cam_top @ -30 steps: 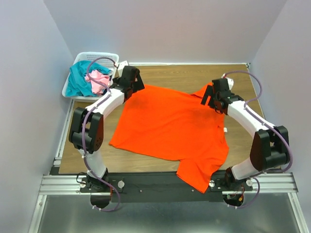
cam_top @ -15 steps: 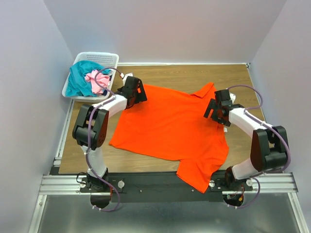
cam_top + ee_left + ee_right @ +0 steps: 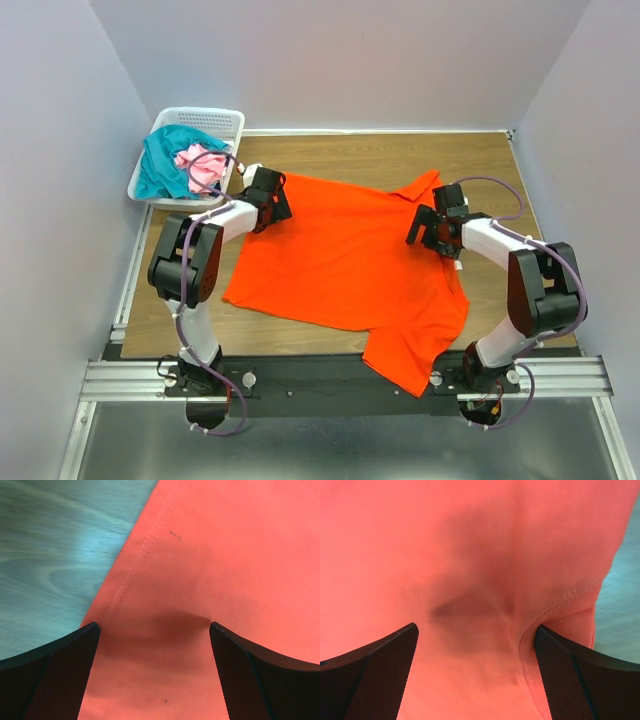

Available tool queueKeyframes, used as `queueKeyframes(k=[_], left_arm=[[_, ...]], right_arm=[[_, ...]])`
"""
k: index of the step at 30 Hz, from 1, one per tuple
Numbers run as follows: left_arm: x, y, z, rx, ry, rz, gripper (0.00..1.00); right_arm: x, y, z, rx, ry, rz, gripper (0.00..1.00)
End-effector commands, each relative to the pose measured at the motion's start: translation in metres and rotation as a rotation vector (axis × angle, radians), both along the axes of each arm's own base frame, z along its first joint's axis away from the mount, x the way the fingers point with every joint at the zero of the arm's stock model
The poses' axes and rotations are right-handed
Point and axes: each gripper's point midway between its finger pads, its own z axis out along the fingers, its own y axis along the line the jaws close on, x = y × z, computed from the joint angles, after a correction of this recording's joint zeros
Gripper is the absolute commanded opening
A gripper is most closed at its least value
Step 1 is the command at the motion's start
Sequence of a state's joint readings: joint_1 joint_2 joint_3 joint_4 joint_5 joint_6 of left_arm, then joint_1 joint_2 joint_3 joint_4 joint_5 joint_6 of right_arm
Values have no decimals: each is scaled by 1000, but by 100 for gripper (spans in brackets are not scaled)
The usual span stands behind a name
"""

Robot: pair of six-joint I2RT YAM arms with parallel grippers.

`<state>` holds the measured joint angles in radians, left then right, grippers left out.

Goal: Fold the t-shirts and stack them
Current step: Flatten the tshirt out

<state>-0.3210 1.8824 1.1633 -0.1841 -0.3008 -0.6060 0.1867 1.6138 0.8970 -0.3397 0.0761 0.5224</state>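
The bright orange t-shirt (image 3: 345, 255) lies spread flat on the wooden table, collar at the far right, one sleeve hanging over the near edge. My left gripper (image 3: 278, 203) is open and low over the shirt's far left corner; in the left wrist view (image 3: 154, 630) its jaws straddle cloth beside the hem (image 3: 135, 560). My right gripper (image 3: 422, 226) is open and low over the shirt near the collar; in the right wrist view (image 3: 476, 632) its jaws straddle a small wrinkle and a stitched seam (image 3: 555, 605). The teal t-shirt (image 3: 160, 165) and the pink t-shirt (image 3: 200, 165) lie in the basket.
A white slatted plastic basket (image 3: 215, 118) stands at the table's far left corner. Bare wood table (image 3: 340, 155) shows behind the shirt and at the right edge. Grey walls close in on the left, back and right.
Both grippers have come down and toward the near side onto the orange shirt: the left to its far left corner, the right leftward to the collar area. The shirt lies as before.
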Motion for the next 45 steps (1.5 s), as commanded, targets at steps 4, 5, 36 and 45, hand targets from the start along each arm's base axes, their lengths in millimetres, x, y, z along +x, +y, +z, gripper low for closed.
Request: queueKeyframes(k=[4,5,36,45], left_arm=[[-23,40,5,71,29,121,98],[-23,40,8,70,21,122,98],[-19,-5,39,-37,-61,-23,98],[-19,-6,34,-32,-56,-28,98]], right_arm=[[3,56,-14,65,1,120,100],[5,60,-13,62,-3,123,100],[45,-49,26,-93,-86,-185,72],[65,-36,26,-90,-96,-134,10]])
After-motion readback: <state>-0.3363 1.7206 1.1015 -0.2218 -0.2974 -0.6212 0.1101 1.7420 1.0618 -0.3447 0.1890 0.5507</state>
